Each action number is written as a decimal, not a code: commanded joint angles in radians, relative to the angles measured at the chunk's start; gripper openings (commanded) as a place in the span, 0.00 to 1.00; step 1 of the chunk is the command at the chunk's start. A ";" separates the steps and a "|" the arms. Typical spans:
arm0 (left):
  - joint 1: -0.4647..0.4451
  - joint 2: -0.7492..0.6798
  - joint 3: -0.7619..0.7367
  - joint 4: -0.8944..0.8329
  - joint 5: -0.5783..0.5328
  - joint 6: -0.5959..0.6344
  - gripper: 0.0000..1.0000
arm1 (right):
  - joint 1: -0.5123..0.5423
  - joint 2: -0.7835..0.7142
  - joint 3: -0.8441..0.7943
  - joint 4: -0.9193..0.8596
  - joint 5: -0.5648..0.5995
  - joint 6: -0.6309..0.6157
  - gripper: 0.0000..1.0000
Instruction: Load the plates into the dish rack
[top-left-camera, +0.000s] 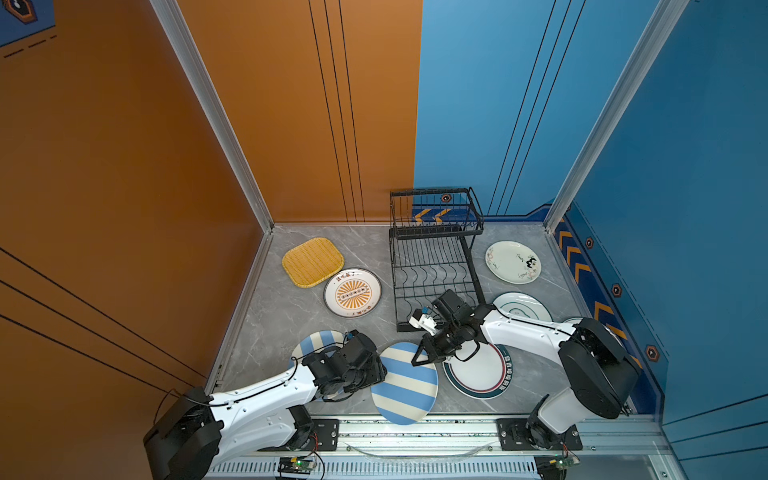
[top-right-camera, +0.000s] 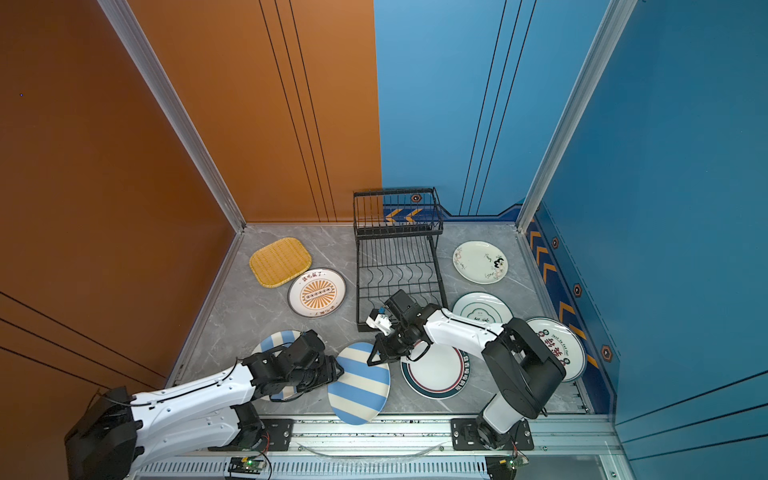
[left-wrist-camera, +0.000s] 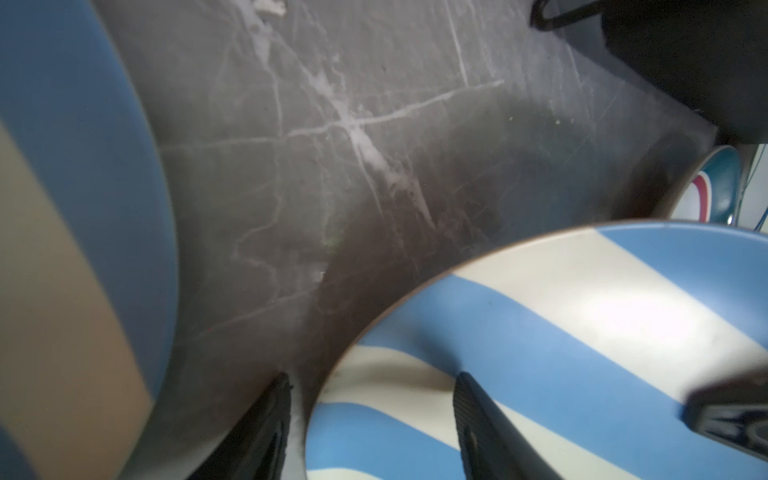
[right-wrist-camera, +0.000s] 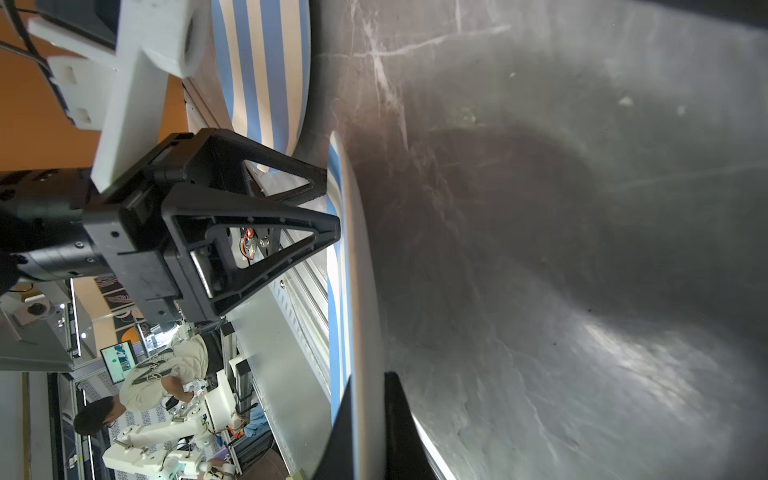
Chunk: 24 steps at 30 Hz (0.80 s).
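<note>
Where the right end effector (top-left-camera: 417, 360) clamps, the striped plate (top-left-camera: 405, 386) has its rim.

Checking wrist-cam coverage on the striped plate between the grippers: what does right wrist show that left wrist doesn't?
Right wrist only: held striped plate edge-on, rim pinched in the shut right gripper; left gripper seen whole; a person beyond the cell.
Left wrist only: that plate's striped face, with the left gripper's fingers open astride its rim; teal-and-red rimmed plate.
Both: held plate, second striped plate, grey tabletop.
</note>
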 joint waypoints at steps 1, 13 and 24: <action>0.026 -0.024 0.034 -0.093 0.001 0.040 0.69 | -0.027 -0.049 -0.009 -0.061 0.063 -0.029 0.00; 0.117 -0.011 0.162 -0.152 0.052 0.139 0.81 | -0.242 -0.309 0.077 -0.303 0.071 -0.052 0.00; 0.203 0.093 0.265 -0.151 0.122 0.250 0.85 | -0.505 -0.288 0.460 -0.376 0.080 -0.023 0.00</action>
